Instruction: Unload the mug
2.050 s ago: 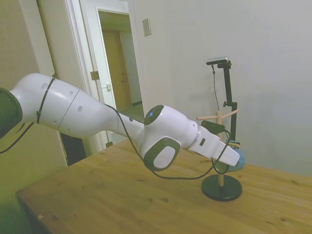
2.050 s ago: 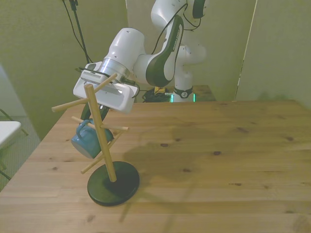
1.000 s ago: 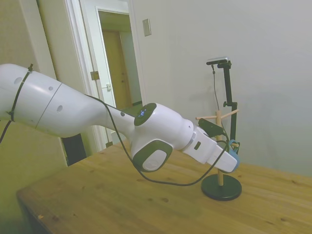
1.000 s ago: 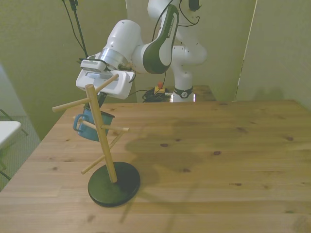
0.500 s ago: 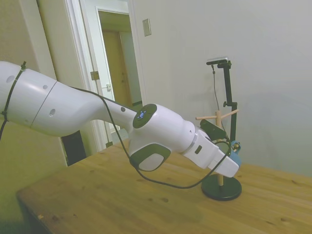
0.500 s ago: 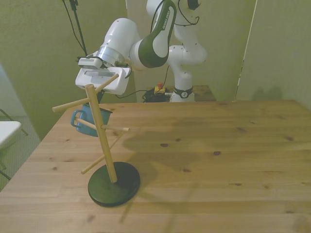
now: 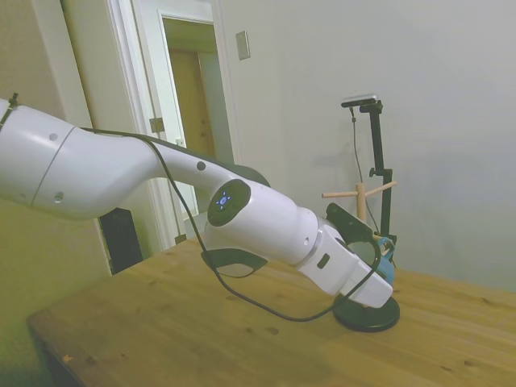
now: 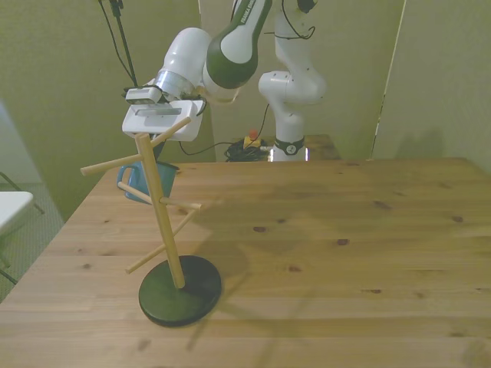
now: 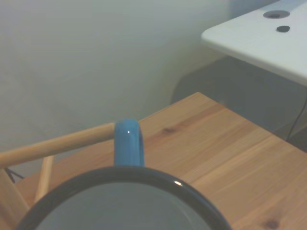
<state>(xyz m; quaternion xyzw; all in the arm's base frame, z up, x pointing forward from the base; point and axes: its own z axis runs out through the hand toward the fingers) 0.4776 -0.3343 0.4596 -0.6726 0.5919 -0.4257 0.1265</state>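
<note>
Lift is what is changing here: two seconds back the mug [image 8: 143, 179] was hanging low and tilted beside the wooden rack [image 8: 159, 205], and now it is riding higher and farther back, close under the white body of the hand [image 8: 154, 164]. The arm is carrying it up and away along the slanted peg [image 9: 57, 143], and across the earlier views the mug is travelling together with the hand. From that you are looking at a hand clamped on the mug at its rim, though the rack's arms are hiding most of the fingers in the front view.

In the wrist view the mug's dark rim is filling the lower part of the picture, and the blue handle [image 9: 128, 143] is sitting right at the tip of the peg. You cannot tell from here whether the loop is already sliding free or is just catching the last of the wood. My reading is that the unhooking is nearly finishing and the setting-down is not yet starting; the mug is hanging in the air, well above the bench [image 8: 345, 230], on the front view's left side. In the side view it is showing only as a sliver of blue [image 7: 386, 263] past the hand [image 7: 379, 256], near the rack's round dark base [image 7: 367, 315].

No brand, label or writing is showing clearly enough to read anywhere.
</note>
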